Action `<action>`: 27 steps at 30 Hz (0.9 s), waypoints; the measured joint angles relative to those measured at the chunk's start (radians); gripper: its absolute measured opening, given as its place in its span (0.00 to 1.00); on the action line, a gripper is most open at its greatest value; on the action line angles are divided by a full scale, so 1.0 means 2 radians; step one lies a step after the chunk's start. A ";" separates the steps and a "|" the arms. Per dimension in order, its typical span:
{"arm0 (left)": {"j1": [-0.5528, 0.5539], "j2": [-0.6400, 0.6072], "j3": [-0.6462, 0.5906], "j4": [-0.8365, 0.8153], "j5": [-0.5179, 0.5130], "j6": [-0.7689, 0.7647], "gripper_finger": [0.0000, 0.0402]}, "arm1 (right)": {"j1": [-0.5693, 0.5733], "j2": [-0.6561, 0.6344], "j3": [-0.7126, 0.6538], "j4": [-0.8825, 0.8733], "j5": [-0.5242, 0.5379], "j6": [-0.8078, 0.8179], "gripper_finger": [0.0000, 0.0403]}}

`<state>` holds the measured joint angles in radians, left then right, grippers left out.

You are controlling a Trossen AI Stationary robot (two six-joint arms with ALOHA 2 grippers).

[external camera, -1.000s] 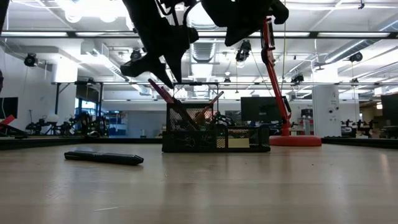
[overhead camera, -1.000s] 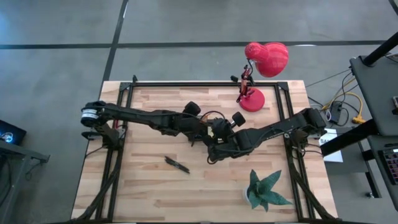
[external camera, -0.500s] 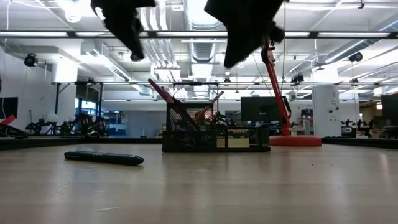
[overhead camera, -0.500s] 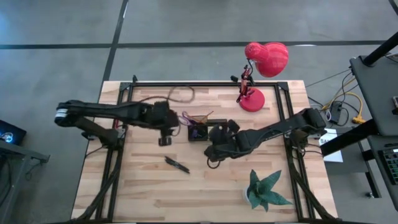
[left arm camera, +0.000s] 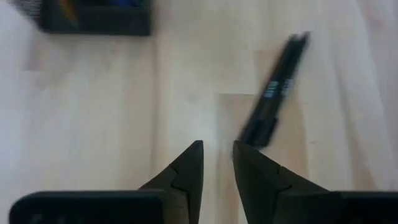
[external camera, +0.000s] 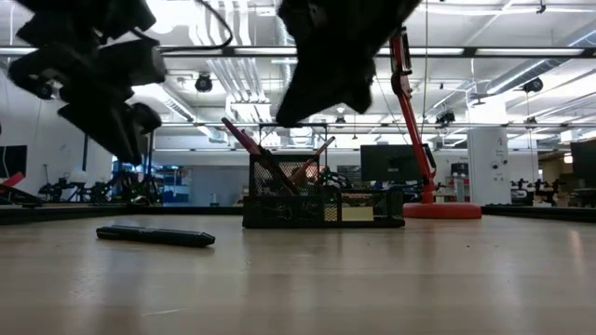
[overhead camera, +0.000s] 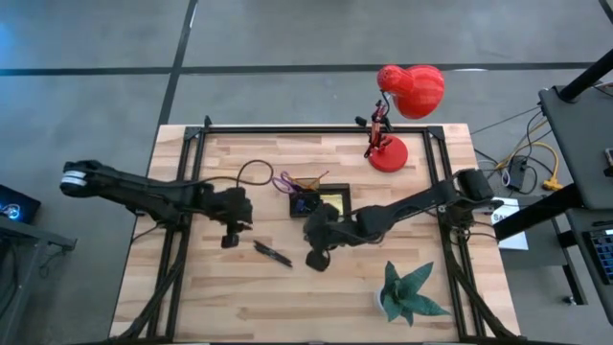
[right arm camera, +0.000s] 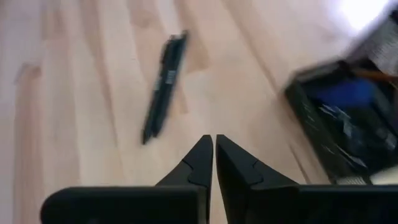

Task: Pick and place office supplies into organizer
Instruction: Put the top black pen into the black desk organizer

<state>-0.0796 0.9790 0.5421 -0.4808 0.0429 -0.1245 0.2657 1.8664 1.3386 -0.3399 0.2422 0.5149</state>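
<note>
Two black pens lie side by side on the wooden table, also in the low view [external camera: 155, 235]. The black organizer [overhead camera: 319, 202] stands behind them with purple scissors handles [overhead camera: 283, 181] and a yellow pad [overhead camera: 333, 201] in it. My left gripper [left arm camera: 217, 149] hovers just left of the pens [left arm camera: 273, 93], its fingers a narrow gap apart and holding nothing. My right gripper [right arm camera: 214, 142] is shut and empty, above the table between the pens [right arm camera: 163, 87] and the organizer [right arm camera: 348, 124].
A red desk lamp [overhead camera: 393, 153] stands at the far right of the table. A green paper plant [overhead camera: 407, 295] sits near the right front corner. Bare wood lies in front of the pens and along the near edge.
My left gripper has swung away from above the organizer toward the table's left and near edges, sinking and rolling as it went, and now hangs beside the pens. My right gripper has sunk and shifted a little toward the near edge. The pens have not moved.
</note>
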 joint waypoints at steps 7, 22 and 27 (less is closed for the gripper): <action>-0.024 -0.011 -0.034 0.023 0.017 -0.001 0.17 | 0.000 0.061 0.057 -0.011 -0.023 -0.034 0.03; -0.040 0.080 -0.052 0.109 0.039 0.018 0.17 | -0.001 0.130 0.084 0.018 -0.088 0.032 0.03; -0.041 0.095 -0.057 0.119 0.046 0.018 0.17 | 0.000 0.160 0.114 0.022 -0.088 0.034 0.03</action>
<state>-0.1623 1.1690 0.4286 -0.2429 0.1344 -0.0878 0.2666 2.1874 1.5669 -0.2954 0.0662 0.5838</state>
